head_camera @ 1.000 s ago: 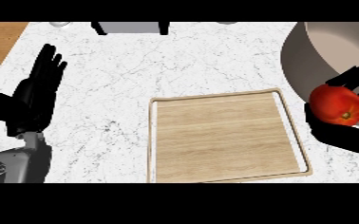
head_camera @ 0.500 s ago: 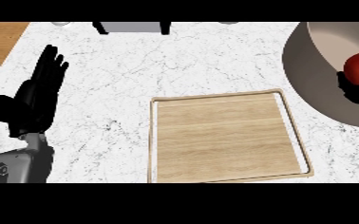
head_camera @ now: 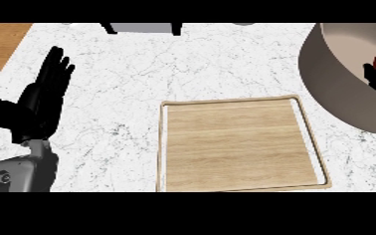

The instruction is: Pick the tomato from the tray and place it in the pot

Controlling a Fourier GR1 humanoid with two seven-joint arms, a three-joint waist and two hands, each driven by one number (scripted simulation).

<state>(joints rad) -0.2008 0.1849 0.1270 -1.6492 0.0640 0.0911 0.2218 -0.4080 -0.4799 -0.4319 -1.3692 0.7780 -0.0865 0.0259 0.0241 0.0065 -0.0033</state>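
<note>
The wooden tray [head_camera: 238, 147] lies on the marble counter, lower middle, showing only bare wood. The big grey pot [head_camera: 334, 84] stands at the right, cut by the view's edge. Over the pot's inside, at the very right edge, a red sliver of the tomato [head_camera: 374, 61] shows, with a black bit of my right hand [head_camera: 370, 74] just below it. The rest of both is out of view. My left hand [head_camera: 43, 104] rests open at the left, fingers up, far from the tray.
A grey object with black legs [head_camera: 143, 28] stands at the counter's far edge. A strip of brown wood [head_camera: 11, 40] borders the counter at the upper left. White marble runs between my left hand and the tray.
My right hand with the tomato has moved right and away over the pot, slipping almost out of view. The left hand, the tray and the pot have stayed put.
</note>
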